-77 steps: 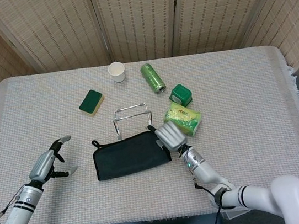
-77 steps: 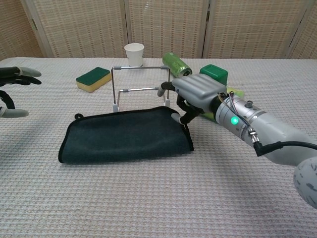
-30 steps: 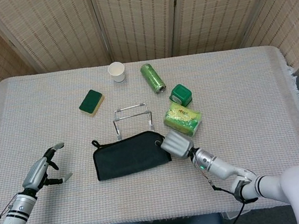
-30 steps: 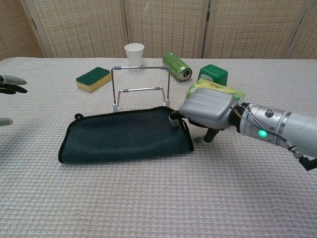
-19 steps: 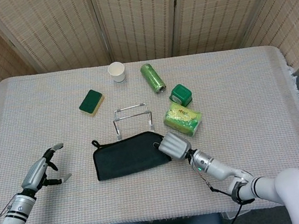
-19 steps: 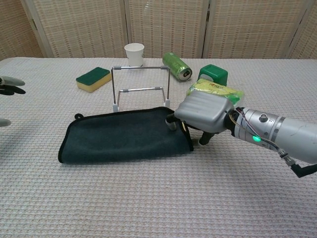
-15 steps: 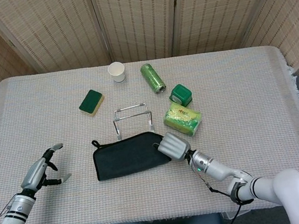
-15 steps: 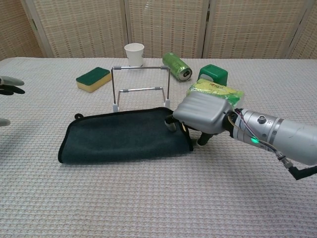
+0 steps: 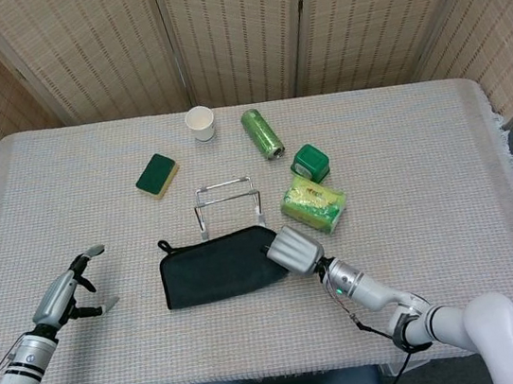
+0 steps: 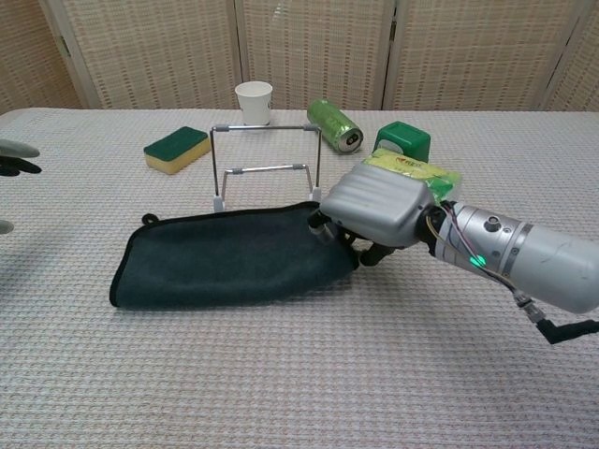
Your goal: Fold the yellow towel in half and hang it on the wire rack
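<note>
The towel (image 9: 217, 267) (image 10: 220, 260) looks dark green-black, not yellow; it lies folded as a long strip in front of the wire rack (image 9: 227, 202) (image 10: 267, 148). My right hand (image 9: 293, 249) (image 10: 377, 208) sits over the towel's right end, fingers curled down onto the bunched corner and gripping it. The rack stands upright just behind the towel, with nothing hanging on it. My left hand (image 9: 65, 295) hovers open near the table's front left, well apart from the towel; the chest view shows only its fingertips (image 10: 13, 157).
Behind the rack are a white paper cup (image 9: 199, 123), a green can (image 9: 262, 134) on its side and a green-yellow sponge (image 9: 156, 175). A green box (image 9: 310, 162) and a yellow-green packet (image 9: 314, 204) lie close to my right hand's far side.
My right hand slid left onto the towel's right end and closed on it, pulling that corner inward. My left hand drew back toward the table's left front.
</note>
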Robot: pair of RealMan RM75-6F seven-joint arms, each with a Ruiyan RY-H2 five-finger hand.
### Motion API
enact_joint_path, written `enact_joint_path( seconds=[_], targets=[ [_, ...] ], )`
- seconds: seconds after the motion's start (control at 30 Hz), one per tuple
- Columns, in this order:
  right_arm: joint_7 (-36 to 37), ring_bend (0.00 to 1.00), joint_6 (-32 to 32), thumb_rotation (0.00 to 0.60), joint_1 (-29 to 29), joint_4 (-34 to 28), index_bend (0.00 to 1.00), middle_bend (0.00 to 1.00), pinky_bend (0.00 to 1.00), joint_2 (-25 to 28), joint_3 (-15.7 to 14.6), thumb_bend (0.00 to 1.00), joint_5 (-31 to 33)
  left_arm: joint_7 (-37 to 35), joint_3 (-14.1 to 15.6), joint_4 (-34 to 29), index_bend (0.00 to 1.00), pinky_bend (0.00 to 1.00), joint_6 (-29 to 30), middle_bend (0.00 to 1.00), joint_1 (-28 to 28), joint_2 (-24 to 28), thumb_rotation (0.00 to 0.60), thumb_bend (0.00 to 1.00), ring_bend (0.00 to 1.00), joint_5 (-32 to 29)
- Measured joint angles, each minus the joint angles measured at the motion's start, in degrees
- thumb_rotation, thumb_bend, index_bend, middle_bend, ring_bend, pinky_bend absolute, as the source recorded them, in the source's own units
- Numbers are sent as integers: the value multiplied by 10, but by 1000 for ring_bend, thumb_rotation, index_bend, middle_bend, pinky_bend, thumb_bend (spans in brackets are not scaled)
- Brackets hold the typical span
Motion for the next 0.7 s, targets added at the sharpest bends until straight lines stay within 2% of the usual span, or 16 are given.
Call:
enact_joint_path(
  seconds=[0.07, 0.27, 0.47, 0.7],
  targets=[
    [7, 1000, 13, 600, 0, 1, 686, 915, 1000, -1, 4, 479, -2, 0, -1, 0, 19, 472, 2, 134, 0, 1, 600, 282, 70, 0],
    [30, 1000, 59, 600, 3, -28, 704, 916, 1000, 9, 33, 480, -3, 5, -3, -5, 19, 472, 9, 135, 3, 8, 600, 282, 70, 1],
    [24, 1000, 85, 600, 14, -109, 704, 921, 1000, 44, 75, 479, 1, 14, -4, -16, 19, 471, 16, 134, 5, 14, 600, 282, 70, 2],
    [-24, 1000, 98, 600, 36, -225, 709, 926, 1000, 98, 150, 478, 24, 20, -6, -27, 19, 470, 19, 135, 5, 21, 600, 282, 70, 5]
  ],
)
